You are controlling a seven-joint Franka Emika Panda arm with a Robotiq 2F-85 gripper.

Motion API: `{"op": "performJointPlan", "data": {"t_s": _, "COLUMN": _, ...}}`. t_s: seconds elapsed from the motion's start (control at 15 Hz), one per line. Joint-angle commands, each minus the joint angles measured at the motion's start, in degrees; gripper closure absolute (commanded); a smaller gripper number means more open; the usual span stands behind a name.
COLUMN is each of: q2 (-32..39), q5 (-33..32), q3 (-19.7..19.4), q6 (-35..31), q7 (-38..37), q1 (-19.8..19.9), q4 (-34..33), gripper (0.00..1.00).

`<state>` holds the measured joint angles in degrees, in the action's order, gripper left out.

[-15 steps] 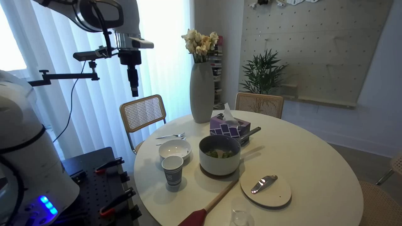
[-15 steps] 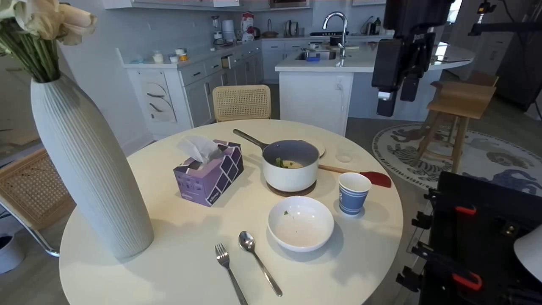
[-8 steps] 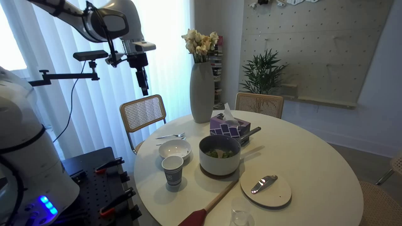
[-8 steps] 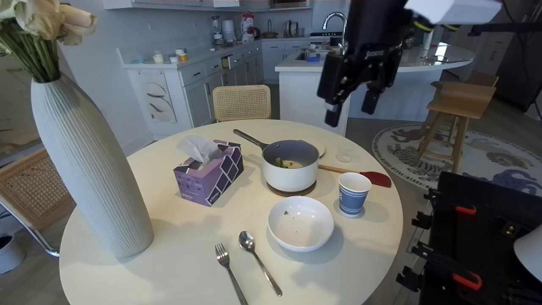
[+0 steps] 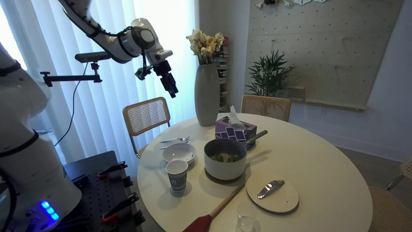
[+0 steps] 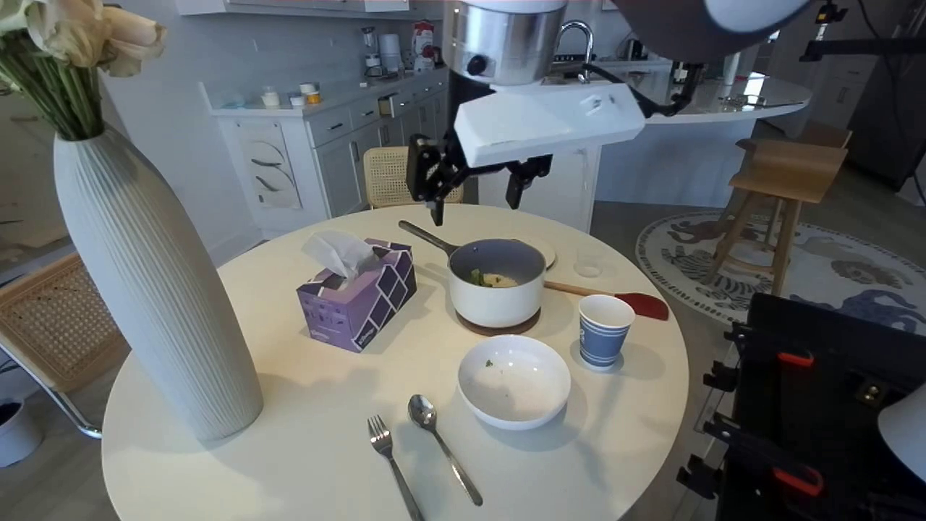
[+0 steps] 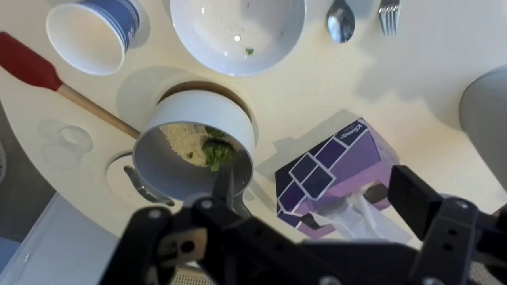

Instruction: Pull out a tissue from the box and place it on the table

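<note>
Gripper (image 5: 173, 93) raised and spread wide, a white tissue (image 5: 235, 120) standing out of a Kleenex box (image 5: 229, 132).

In an exterior view, the box sits on the round table (image 5: 309, 154) between twelve and one o'clock from the pot (image 5: 224, 169); the paper cup (image 5: 177, 179), between eight and nine, bears pale marks too small to read. In an exterior view, the fingers (image 6: 437, 212) show well apart from each other and from the tissue, between eleven and twelve from the pot; the box lies at nine, with tiny lettering along its lower edges. In the wrist view, "Kleenex" can be read near the box's one o'clock corner, and the paper cup, at half past ten from the pot, has letters partly out of sight.
</note>
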<state>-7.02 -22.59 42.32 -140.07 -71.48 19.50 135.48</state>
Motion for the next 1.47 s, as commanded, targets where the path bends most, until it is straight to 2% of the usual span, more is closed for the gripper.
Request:
{"op": "performJointPlan", "data": {"t_s": 0.0, "q2": 10.9, "q5": -16.0, "q3": 3.2, "q6": 6.2, "q7": -11.1, "q1": 3.2, "q4": -9.4, "gripper": 0.0}}
{"op": "performJointPlan", "data": {"t_s": 0.07, "q2": 13.7, "q5": -20.2, "q3": -6.4, "q6": 8.2, "q7": -13.1, "q1": -6.6, "q4": -11.4, "gripper": 0.0}}
{"op": "performJointPlan", "data": {"t_s": 0.2, "q2": 18.6, "q5": -24.4, "q3": -13.6, "q6": 10.2, "q7": -14.2, "q1": -13.5, "q4": -15.6, "gripper": 0.0}}
{"op": "performJointPlan", "data": {"t_s": 0.33, "q2": 22.8, "q5": -24.8, "q3": -21.6, "q6": 10.6, "q7": -12.9, "q1": -20.5, "q4": -20.0, "gripper": 0.0}}
{"op": "performJointPlan", "data": {"t_s": 0.53, "q2": 27.7, "q5": -22.9, "q3": -29.2, "q6": 10.3, "q7": -10.8, "q1": -26.6, "q4": -26.2, "gripper": 0.0}}
{"op": "performJointPlan", "data": {"t_s": 0.87, "q2": 32.8, "q5": -22.4, "q3": -36.0, "q6": 12.7, "q7": -9.3, "q1": -31.9, "q4": -34.8, "gripper": 0.0}}
{"op": "performJointPlan", "data": {"t_s": 1.13, "q2": 36.5, "q5": -20.9, "q3": -37.2, "q6": 15.9, "q7": 0.9, "q1": -32.8, "q4": -40.3, "gripper": 0.0}}
{"op": "performJointPlan", "data": {"t_s": 1.4, "q2": 40.0, "q5": -18.0, "q3": -38.2, "q6": 14.1, "q7": 14.4, "q1": -31.7, "q4": -43.8, "gripper": 0.0}}
